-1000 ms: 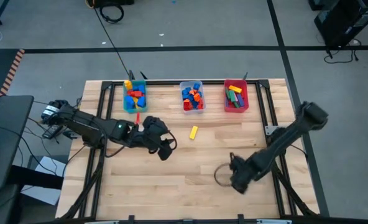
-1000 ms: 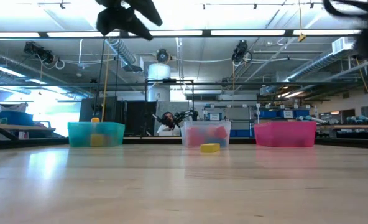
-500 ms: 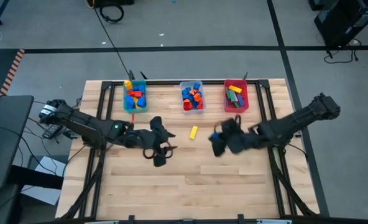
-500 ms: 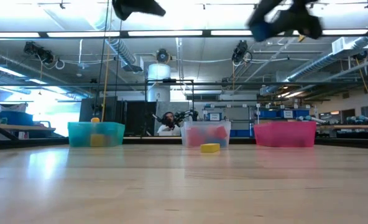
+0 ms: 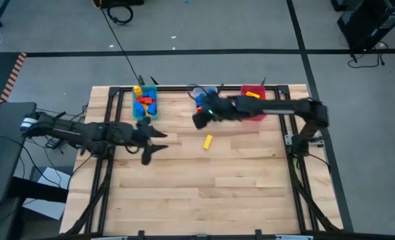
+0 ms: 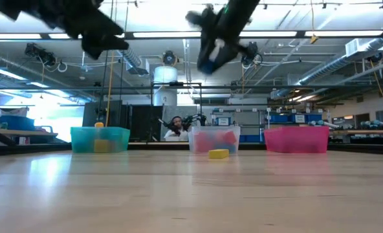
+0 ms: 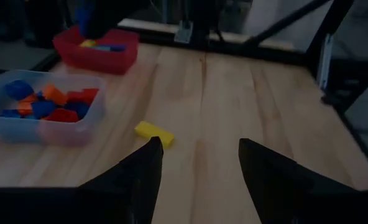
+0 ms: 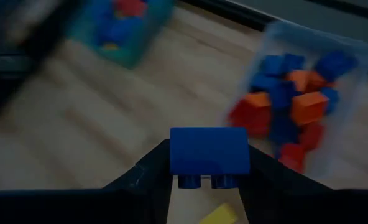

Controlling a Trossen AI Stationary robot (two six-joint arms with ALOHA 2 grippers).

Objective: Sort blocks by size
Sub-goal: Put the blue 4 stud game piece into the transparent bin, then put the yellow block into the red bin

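A robotics lab or workshop hall. Beyond the wooden counter (image 6: 191,194) the low view shows an open industrial ceiling with long strip lights (image 6: 178,34), exposed silver ducts (image 6: 123,55) and hanging cables, plus shelving and benches loaded with equipment. From above, the floor (image 5: 204,30) is grey with dark tape lines, and loose cables (image 5: 117,10) lie on it.

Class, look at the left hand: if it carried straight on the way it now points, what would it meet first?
Probably the yellow block lying loose on the table. The left hand is open and aimed roughly at it, though depth is hard to judge.
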